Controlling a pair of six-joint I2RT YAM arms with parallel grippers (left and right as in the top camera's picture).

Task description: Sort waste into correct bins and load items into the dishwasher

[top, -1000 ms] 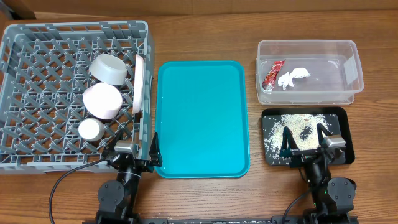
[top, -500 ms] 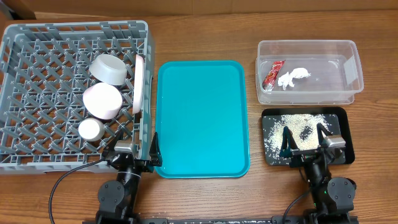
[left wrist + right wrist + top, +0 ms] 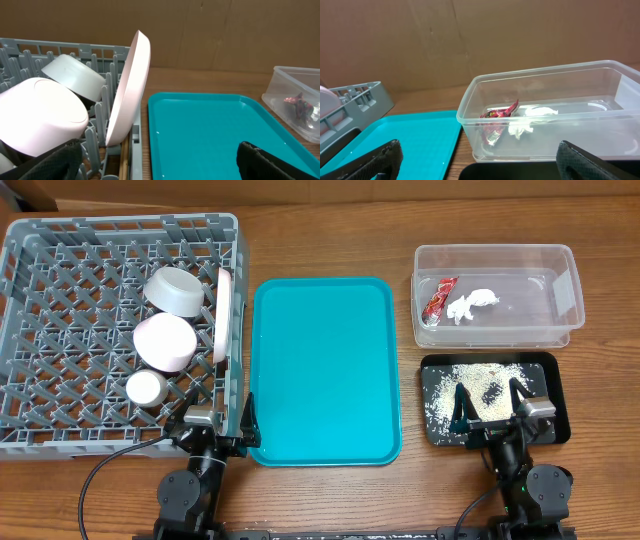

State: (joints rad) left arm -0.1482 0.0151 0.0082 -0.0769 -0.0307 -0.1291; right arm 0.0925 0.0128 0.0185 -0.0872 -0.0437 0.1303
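The grey dish rack (image 3: pixel 60 240) holds a grey-white bowl (image 3: pixel 175 290), a pink bowl (image 3: pixel 165 341), a white cup (image 3: pixel 146 387) and a white plate (image 3: pixel 224 316) on edge at its right wall. The clear tub (image 3: pixel 540 330) holds the red wrapper (image 3: pixel 438 298) and white tissue (image 3: pixel 470 304). The black tray (image 3: pixel 556 370) holds rice grains (image 3: pixel 455 380) and dark bits (image 3: pixel 492 391). My left gripper (image 3: pixel 214 420) is open and empty at the rack's front right corner. My right gripper (image 3: pixel 490 402) is open and empty over the black tray's middle. Chopsticks are not in view.
A large teal tray (image 3: pixel 325 370) lies between the rack and the bins. In the left wrist view the plate (image 3: pixel 129 95) leans beside the bowls (image 3: pixel 40 120). In the right wrist view the tub (image 3: pixel 550 120) stands close ahead. A cardboard wall stands behind.
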